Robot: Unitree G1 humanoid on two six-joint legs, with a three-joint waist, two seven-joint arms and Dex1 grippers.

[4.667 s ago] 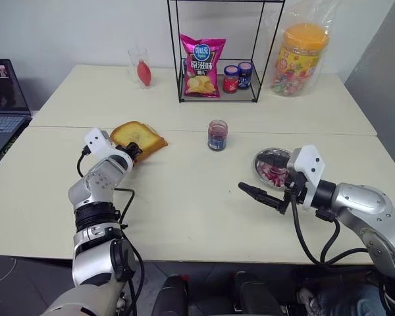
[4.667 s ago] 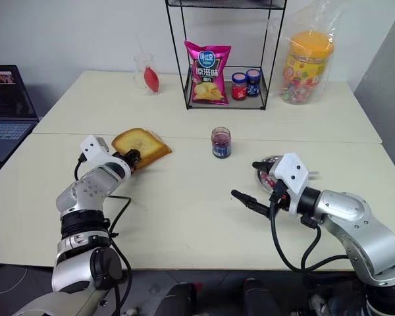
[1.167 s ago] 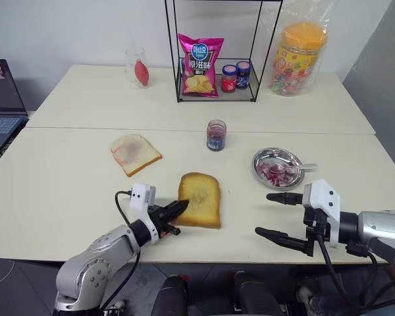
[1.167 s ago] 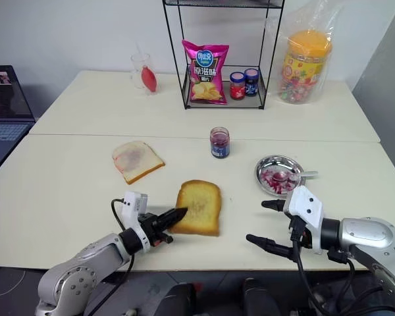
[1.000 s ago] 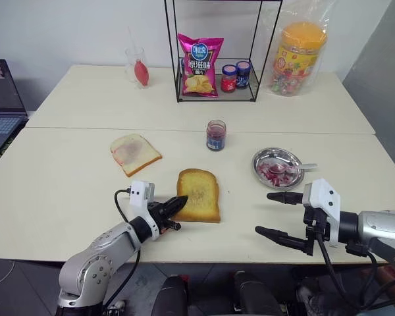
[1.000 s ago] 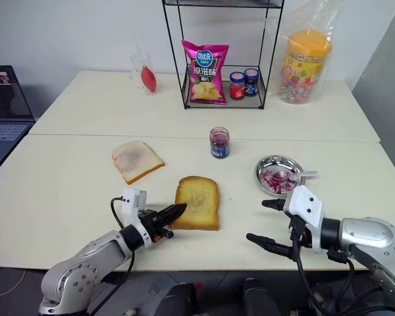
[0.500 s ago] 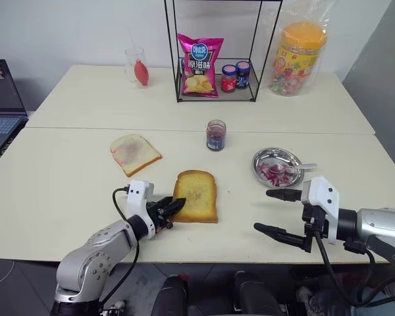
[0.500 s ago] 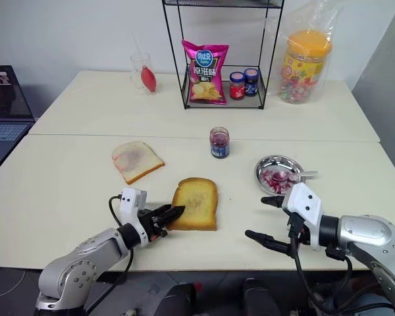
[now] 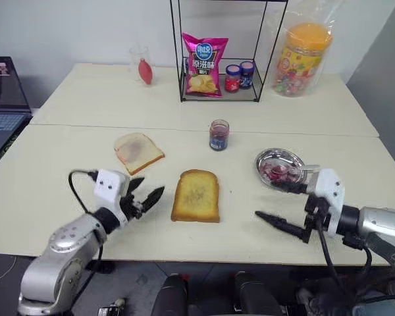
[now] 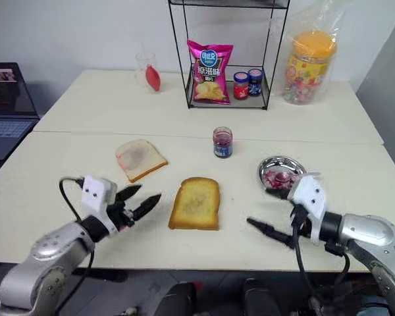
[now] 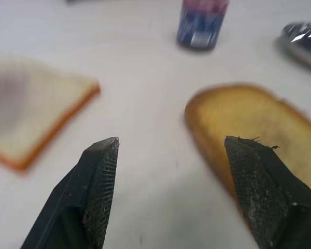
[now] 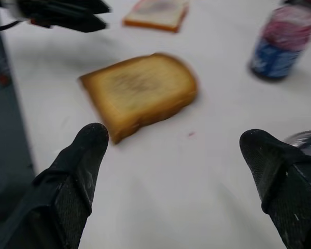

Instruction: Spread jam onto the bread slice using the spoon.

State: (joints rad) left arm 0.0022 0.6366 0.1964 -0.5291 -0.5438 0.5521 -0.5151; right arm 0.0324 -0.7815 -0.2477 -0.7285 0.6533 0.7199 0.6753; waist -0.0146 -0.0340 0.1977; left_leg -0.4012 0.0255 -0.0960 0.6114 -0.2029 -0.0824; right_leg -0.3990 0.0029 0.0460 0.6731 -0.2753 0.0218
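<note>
— What do we see of our two tools?

— Our left tool (image 9: pixel 143 192) hangs just left of the thick golden-brown toast slice (image 9: pixel 197 195), its black fingers spread wide and holding nothing, clear of the crust. Our right tool (image 9: pixel 281 203) hangs to the right of that same slice, fingers also wide apart and empty.

— And the toast itself?

— It lies flat on the pale cream bench (image 9: pixel 66 164), between our tools. Beyond it stands the small clear glass jar of dark red-purple jam (image 9: pixel 218 134). To the toast's right sits a round metal dish (image 9: pixel 271 158) with reddish blobs in it, and a small silver spoon (image 9: pixel 305 169) rests in it, handle over the rim, close to our right tool's upper finger.

— Anything else near the toast?

— A paler white slice with a pinkish smear (image 9: pixel 137 151) lies beyond it to the left.
</note>
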